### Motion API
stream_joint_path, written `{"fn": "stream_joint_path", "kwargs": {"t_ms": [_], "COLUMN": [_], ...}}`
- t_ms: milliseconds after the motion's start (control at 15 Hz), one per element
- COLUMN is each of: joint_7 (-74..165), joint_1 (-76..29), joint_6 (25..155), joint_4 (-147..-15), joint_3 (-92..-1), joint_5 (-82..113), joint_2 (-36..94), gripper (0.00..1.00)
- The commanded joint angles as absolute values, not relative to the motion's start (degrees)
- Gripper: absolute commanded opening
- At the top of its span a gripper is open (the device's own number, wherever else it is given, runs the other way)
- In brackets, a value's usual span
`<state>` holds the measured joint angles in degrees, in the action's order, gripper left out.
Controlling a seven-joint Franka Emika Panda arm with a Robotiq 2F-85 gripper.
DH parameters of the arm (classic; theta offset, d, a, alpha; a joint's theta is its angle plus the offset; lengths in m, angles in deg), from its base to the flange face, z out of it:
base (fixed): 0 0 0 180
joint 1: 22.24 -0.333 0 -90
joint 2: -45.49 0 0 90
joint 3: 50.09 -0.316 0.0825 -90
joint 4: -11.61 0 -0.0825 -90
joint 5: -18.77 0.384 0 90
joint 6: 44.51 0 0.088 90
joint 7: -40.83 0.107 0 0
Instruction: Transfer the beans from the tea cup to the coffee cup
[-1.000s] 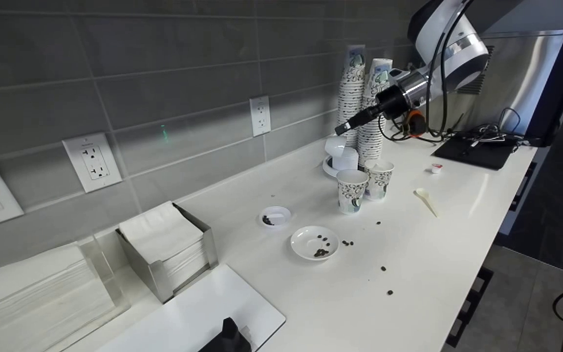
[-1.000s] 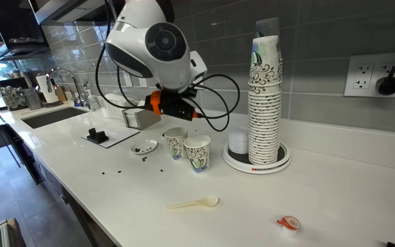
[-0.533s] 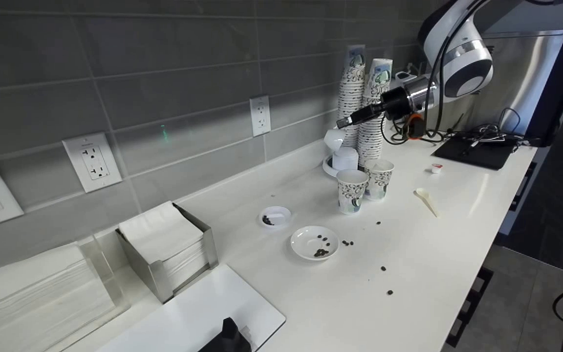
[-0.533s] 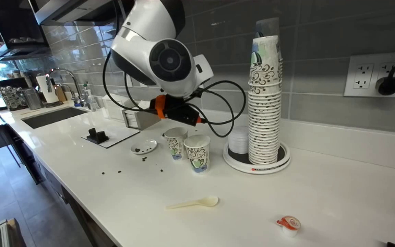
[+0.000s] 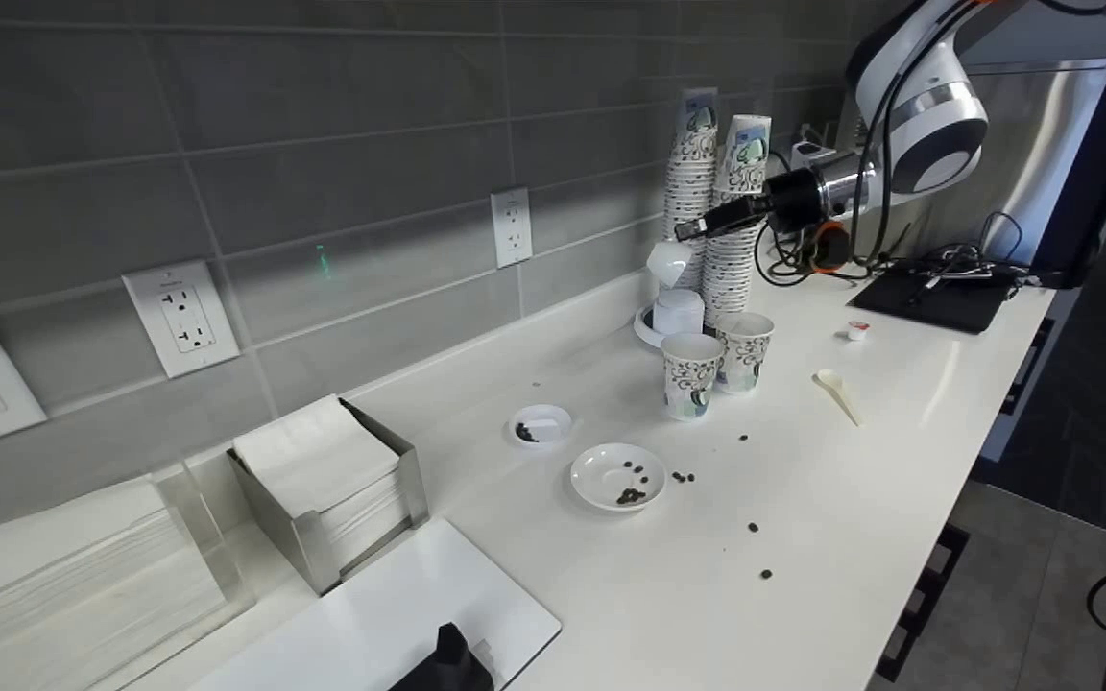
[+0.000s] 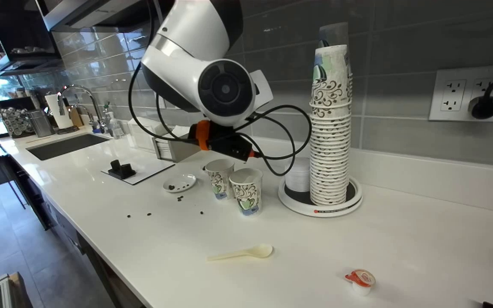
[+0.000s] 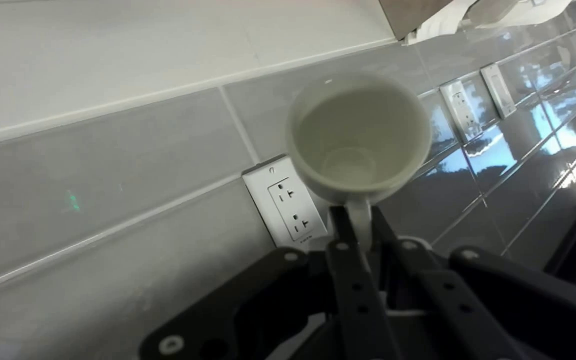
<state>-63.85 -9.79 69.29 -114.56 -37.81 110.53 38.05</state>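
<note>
My gripper point(image 7: 359, 222) is shut on the handle of the white tea cup point(image 7: 353, 192), which hangs in the air near the back wall. The tea cup point(image 5: 665, 262) is tipped, its mouth facing the wrist camera, and no beans show inside. In an exterior view, the arm hides it. Below stand two upright printed paper cups, one in front point(image 5: 691, 379) and one beside it point(image 5: 743, 360); which is the coffee cup I cannot tell, and their inner bottoms are hidden. Dark beans point(image 5: 630, 496) lie on a white saucer point(image 5: 594, 470), in a small white dish point(image 5: 545, 423) and loose on the counter.
Tall stacks of paper cups point(image 6: 331, 154) rise from a round base beside white lids point(image 6: 297, 175), close to the arm. A plastic spoon point(image 6: 240, 253) and a creamer pod point(image 6: 361, 280) lie farther along the counter. A napkin holder point(image 5: 407, 485) stands against the wall.
In an exterior view, the arm has drawn back to the right. The cup in its grip has risen slightly and turned. Everything on the counter stays in place.
</note>
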Motion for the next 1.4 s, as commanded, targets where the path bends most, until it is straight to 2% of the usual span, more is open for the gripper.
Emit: {"fn": "stream_joint_path", "kwargs": {"t_ms": [0, 400, 1067, 1333], "joint_7": [-64.3, -66.5, -53.8, -46.6], "joint_1": [-9.4, -14.2, -21.0, -20.3], "joint_6": [66.8, 82.4, 114.5, 119.8], "joint_4": [-114.0, -117.1, -129.2, -135.6], "joint_3": [-37.5, -40.1, -50.8, -56.9], "joint_5": [110.4, 101.6, 74.2, 61.7], "joint_2": [37.5, 44.3, 57.4, 62.4], "gripper": [0.03, 0.03, 0.03, 0.03]}}
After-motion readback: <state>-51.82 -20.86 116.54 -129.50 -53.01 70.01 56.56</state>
